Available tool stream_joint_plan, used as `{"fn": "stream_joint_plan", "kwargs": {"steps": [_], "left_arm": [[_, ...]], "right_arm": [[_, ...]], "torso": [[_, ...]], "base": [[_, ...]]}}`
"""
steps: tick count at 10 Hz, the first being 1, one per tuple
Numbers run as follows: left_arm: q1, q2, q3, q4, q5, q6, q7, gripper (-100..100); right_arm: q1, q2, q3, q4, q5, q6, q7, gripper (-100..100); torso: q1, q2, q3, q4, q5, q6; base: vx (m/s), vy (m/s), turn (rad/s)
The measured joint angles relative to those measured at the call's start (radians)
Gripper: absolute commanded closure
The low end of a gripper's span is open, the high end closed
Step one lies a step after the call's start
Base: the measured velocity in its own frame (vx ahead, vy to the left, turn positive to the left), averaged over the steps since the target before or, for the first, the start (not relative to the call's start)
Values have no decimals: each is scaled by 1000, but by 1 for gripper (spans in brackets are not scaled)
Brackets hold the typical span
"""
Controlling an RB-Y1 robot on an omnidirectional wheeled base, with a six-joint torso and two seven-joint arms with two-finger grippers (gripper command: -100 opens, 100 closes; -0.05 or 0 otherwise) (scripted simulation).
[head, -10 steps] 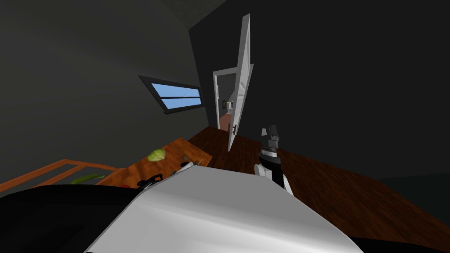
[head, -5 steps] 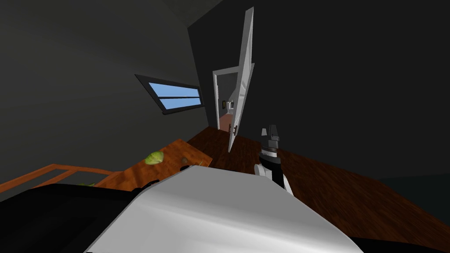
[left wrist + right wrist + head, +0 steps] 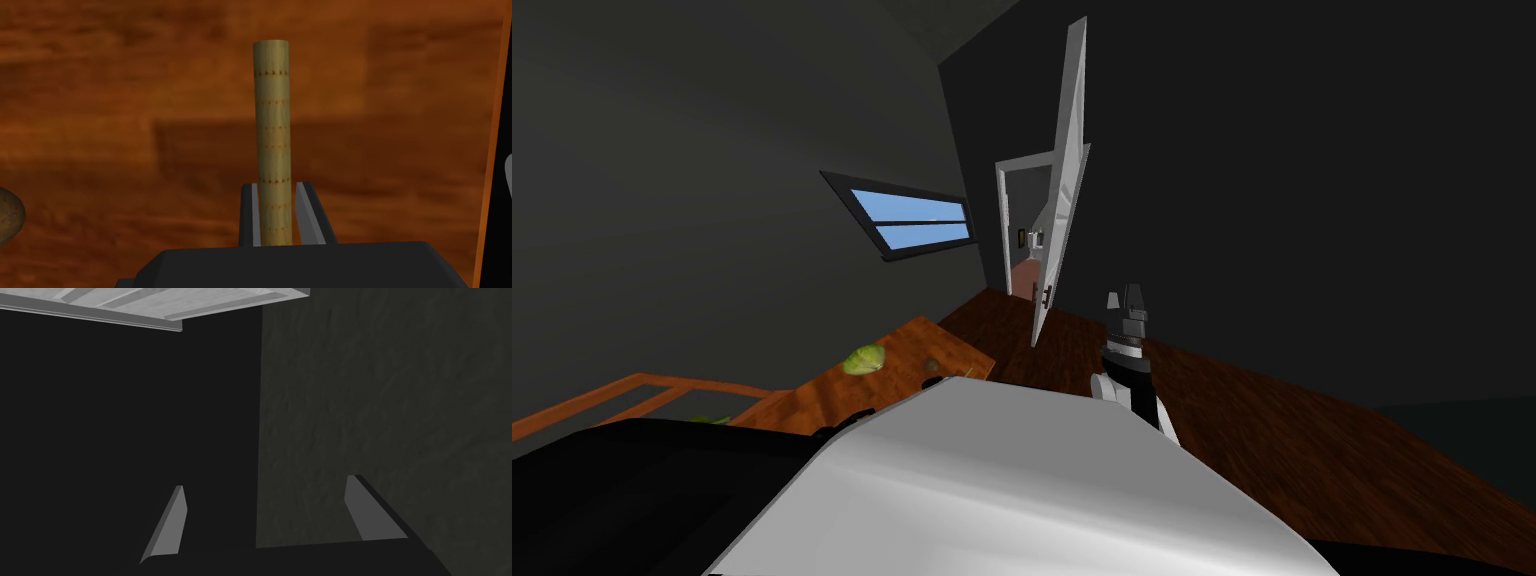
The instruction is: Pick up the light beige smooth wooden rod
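Note:
A light beige rod [image 3: 272, 130] with faint rings of dark dots lies on the orange-brown wooden table [image 3: 100, 100], pointing straight away from my left hand. My left gripper [image 3: 276, 185] is around its near end, and the two grey fingers [image 3: 306, 210] stand close to the rod's sides. The rest of the rod sticks out beyond the fingertips. My right gripper [image 3: 1125, 296] is held up to the right of the table, over the floor, and its fingers [image 3: 167, 523] stand wide apart with nothing between them.
A pale green leafy ball [image 3: 864, 360] and a small brown lump [image 3: 934, 364] lie on the table [image 3: 912, 340]. A brown round thing [image 3: 10, 215] sits beside my left hand. The table's edge [image 3: 492, 150] runs close by. A white door [image 3: 1062, 200] stands open ahead.
My head view has shifted a little, but the table's near part still sits behind my chest. The right arm has not moved.

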Motion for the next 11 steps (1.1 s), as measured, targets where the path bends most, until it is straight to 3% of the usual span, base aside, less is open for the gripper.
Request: {"fn": "stream_joint_plan", "kwargs": {"steps": [1,3,5,7,8,9,10,11], "left_arm": [[0,0,0,0,0,0,0,100],[-56,29,-13,64,45,0,-26,100],[-90,48,-15,85,40,19,-16,100],[-146,72,-25,151,82,21,-40,100],[-143,84,-29,117,45,46,-2,100],[-167,96,-32,135,59,53,-3,100],[-183,100,-33,166,88,46,-29,100],[-183,100,-33,170,91,44,-35,0]], "right_arm": [[0,0,0,0,0,0,0,0],[0,0,0,0,0,0,0,0],[0,0,0,0,0,0,0,0],[0,0,0,0,0,0,0,0],[0,0,0,0,0,0,0,0],[0,0,0,0,0,0,0,0],[0,0,0,0,0,0,0,0],[0,0,0,0,0,0,0,0]], "torso": [[0,0,0,0,0,0],[-3,4,2,1,0,0],[-3,4,2,1,-1,0],[-3,4,3,1,-1,0],[-4,6,3,1,-1,0],[-4,5,3,1,-1,0],[-2,3,2,0,-1,0],[-1,1,1,0,0,0]], "base": [[-35,-20,25],[-74,-54,21],[-67,-45,14],[-79,-49,19],[-69,-47,24],[-25,-15,-12],[-7,-3,-1],[0,0,0]]}}
